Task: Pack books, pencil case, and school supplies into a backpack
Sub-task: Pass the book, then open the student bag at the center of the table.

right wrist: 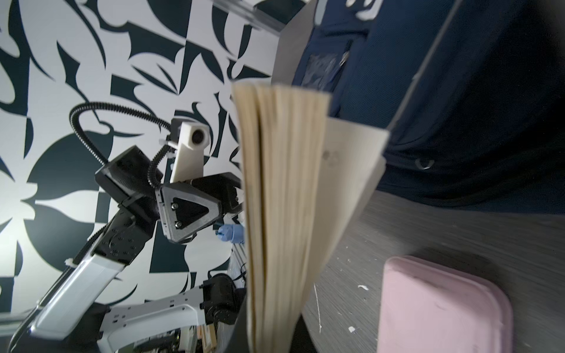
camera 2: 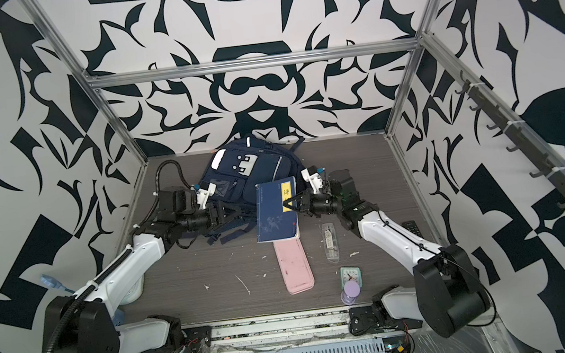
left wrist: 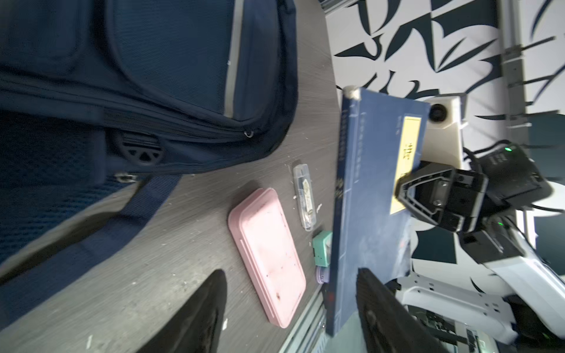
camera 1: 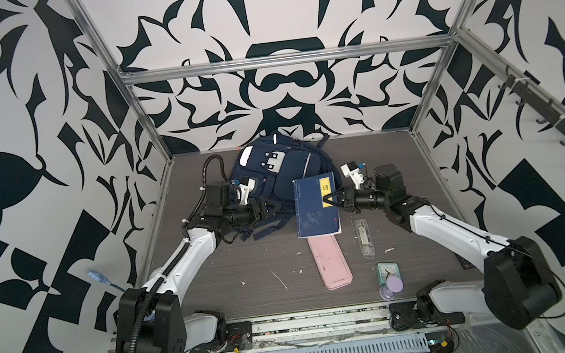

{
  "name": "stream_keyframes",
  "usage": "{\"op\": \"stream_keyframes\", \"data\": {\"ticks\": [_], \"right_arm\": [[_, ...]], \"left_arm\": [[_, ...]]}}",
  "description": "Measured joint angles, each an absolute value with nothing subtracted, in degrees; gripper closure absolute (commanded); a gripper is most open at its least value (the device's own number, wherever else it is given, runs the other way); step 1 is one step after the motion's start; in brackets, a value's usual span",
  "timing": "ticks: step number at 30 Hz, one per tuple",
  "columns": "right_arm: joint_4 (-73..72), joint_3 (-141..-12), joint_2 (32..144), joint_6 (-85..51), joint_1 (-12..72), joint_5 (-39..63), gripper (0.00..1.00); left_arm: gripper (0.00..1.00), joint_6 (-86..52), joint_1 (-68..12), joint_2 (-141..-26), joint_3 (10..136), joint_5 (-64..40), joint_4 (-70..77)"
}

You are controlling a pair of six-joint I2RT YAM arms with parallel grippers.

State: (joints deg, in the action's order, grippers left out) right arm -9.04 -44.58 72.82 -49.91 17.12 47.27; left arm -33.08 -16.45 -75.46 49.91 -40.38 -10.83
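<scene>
Holding the book (camera 1: 314,213) by its right long edge, beside the yellow label, the right gripper (camera 1: 325,199) had its jaws pressed together on cover and pages. The book hung clear above the table (camera 1: 247,261), cover upward. Its long axis ran from the front of the table toward the back. In both top views its far end overlapped the near right side of the backpack (camera 1: 273,171), which lay at the back centre.

The free long edge, the spine, faced the left gripper (camera 1: 274,207), which was near it but apart, above the backpack's straps. That gripper's jaws were spread and held nothing; in the left wrist view the book stood just beyond the fingers (left wrist: 376,311).

Both forearms reached low from the front corners toward the middle, with the wrists bent so that the grippers pointed at each other almost level. In my judgement the left arm was nearer to the spine and to the backpack. I could not find an open mouth on the backpack.

The pencil case (camera 1: 330,262) lay on the table in front of the book, and the school supplies (camera 1: 364,238) lay just to its right, apart.
</scene>
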Motion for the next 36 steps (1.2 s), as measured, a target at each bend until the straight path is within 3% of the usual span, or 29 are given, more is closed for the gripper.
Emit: {"op": "stream_keyframes", "data": {"ticks": [9, 20, 30, 32, 36], "right_arm": [[7.5, -50.2, 69.9, -44.7, 6.9, 37.6, 1.00], [21.3, -51.0, 66.6, -38.6, 5.0, 29.4, 1.00], [25.1, -51.5, 65.3, -35.5, 4.6, 28.2, 1.00], [25.4, -51.4, 64.8, -35.4, 4.6, 28.2, 1.00], [25.6, -51.0, 64.2, -35.2, 4.6, 28.3, 1.00]], "left_arm": [[0.31, -27.6, -26.4, -88.8, 68.2, -24.8, -19.9], [0.38, -19.1, -37.0, -112.7, 94.0, -5.8, -32.6], [0.43, -12.0, -41.8, -124.6, 107.7, 5.7, -39.4], [0.46, -11.0, -42.4, -125.5, 108.8, 7.4, -40.5], [0.60, -9.1, -43.7, -128.4, 112.2, 12.3, -42.7]]}}
